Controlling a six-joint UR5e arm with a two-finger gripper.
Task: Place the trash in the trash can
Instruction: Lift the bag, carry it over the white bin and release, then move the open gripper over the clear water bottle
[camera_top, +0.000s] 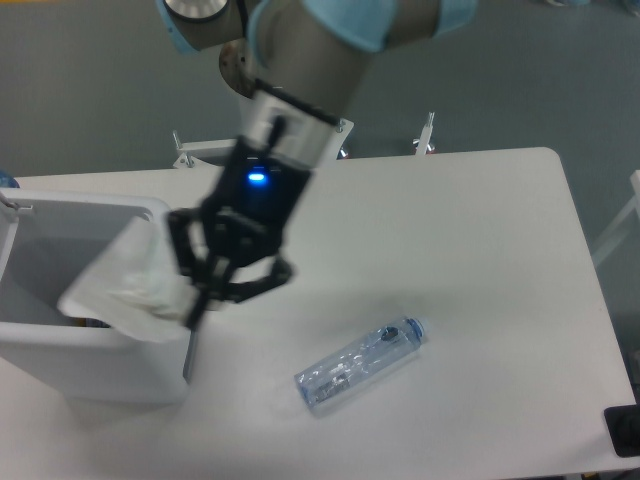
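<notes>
The gripper (195, 300) was seen clamped on the tissue (125, 285), which was carried above the right rim of the trash can (90, 345), hanging partly over the opening. The bin's cavity lay just left of the claw, so a short leftward shift was judged enough before release. The bottle (360, 362) was left on the table (480, 260), well right of the claw, its long axis running near-left to far-right, blue cap at the right end.
</notes>
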